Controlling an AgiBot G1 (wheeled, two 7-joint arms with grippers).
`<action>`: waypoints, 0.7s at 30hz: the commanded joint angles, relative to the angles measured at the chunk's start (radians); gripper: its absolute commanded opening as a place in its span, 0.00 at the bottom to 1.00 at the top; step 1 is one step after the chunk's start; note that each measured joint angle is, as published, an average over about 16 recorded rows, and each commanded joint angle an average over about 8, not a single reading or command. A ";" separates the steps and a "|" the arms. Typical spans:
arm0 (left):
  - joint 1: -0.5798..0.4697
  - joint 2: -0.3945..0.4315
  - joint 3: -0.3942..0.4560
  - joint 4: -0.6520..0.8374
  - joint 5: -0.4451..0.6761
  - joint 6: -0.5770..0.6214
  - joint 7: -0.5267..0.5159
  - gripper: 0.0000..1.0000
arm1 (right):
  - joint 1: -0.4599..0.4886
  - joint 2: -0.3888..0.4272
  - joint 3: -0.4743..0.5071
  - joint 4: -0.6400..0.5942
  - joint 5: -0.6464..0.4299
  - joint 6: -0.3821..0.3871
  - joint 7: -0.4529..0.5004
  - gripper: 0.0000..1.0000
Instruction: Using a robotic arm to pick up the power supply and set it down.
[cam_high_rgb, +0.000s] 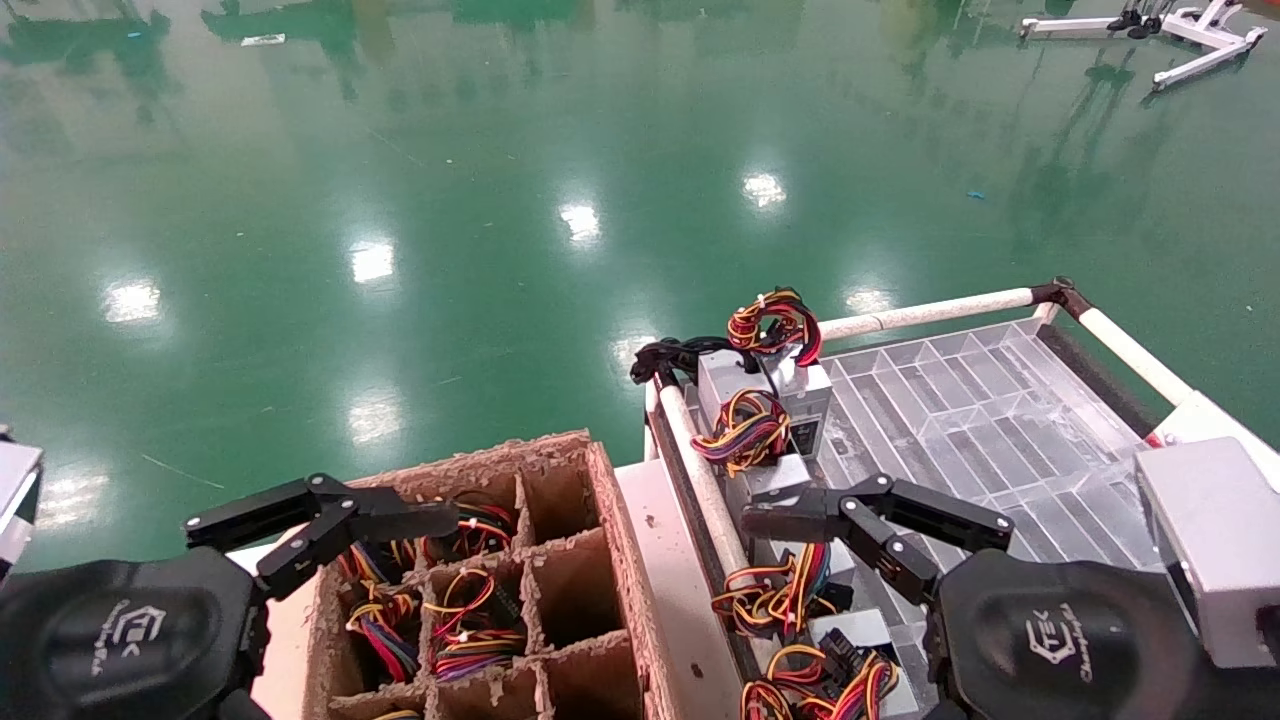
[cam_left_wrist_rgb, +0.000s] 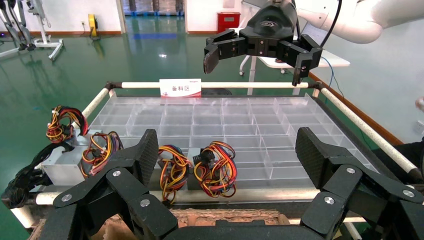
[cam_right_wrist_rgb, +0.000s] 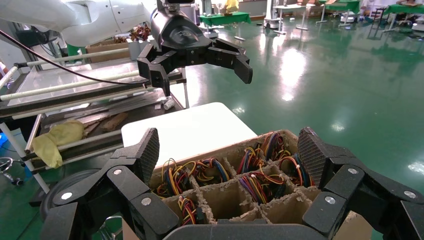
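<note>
With both grippers wide and empty, lower the left gripper (cam_high_rgb: 330, 530) squarely into a cardboard crate (cam_high_rgb: 600, 560) cell over a power supply (cam_high_rgb: 470, 620), clear of dividers; right gripper (cam_high_rgb: 860, 530) waits over the tray (cam_high_rgb: 1000, 400).

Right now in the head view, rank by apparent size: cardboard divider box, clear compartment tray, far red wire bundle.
1. clear compartment tray, largest, though the right gripper covers part of it.
2. cardboard divider box, close behind and cut off by the frame edge, so unsure against the tray.
3. far red wire bundle, clearly smallest.

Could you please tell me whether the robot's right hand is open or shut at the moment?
Open. The right hand hangs over the clear tray with its fingers spread wide and nothing between them; the left wrist view shows this too.
</note>
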 joint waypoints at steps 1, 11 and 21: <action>0.000 0.000 0.000 0.000 0.000 0.000 0.000 0.00 | 0.000 0.000 0.000 0.000 0.000 0.000 0.000 1.00; 0.000 0.000 0.000 0.000 0.000 0.000 0.000 0.00 | 0.000 0.000 0.000 0.000 0.000 0.000 0.000 1.00; 0.000 0.000 0.000 0.000 0.000 0.000 0.000 0.00 | 0.000 0.000 0.000 0.000 0.000 0.000 0.000 1.00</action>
